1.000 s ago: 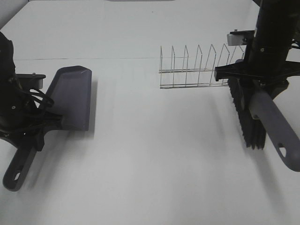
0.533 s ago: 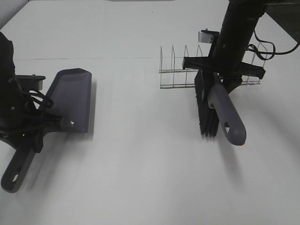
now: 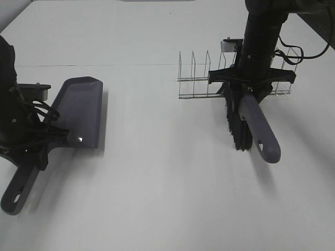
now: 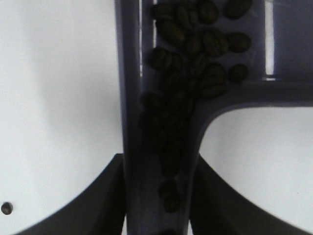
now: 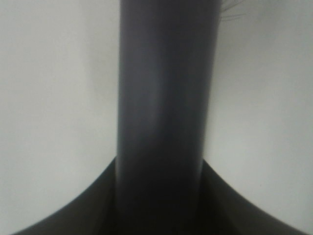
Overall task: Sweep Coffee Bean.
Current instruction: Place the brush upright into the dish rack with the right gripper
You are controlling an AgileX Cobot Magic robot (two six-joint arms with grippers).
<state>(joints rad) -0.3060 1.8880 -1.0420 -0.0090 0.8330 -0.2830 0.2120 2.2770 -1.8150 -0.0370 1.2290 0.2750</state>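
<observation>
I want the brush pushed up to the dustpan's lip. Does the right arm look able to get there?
Probably yes: only bare table lies between the brush and the dustpan, and the rack stands behind that path.

One dustpan, brush, rack; twenty-odd beans

Wire rack stands upright on the white table, toward the far right corner, long side parallel to the far edge, its right end partly hidden. A thin dark line crosses the table from the left edge to the rack.
</observation>
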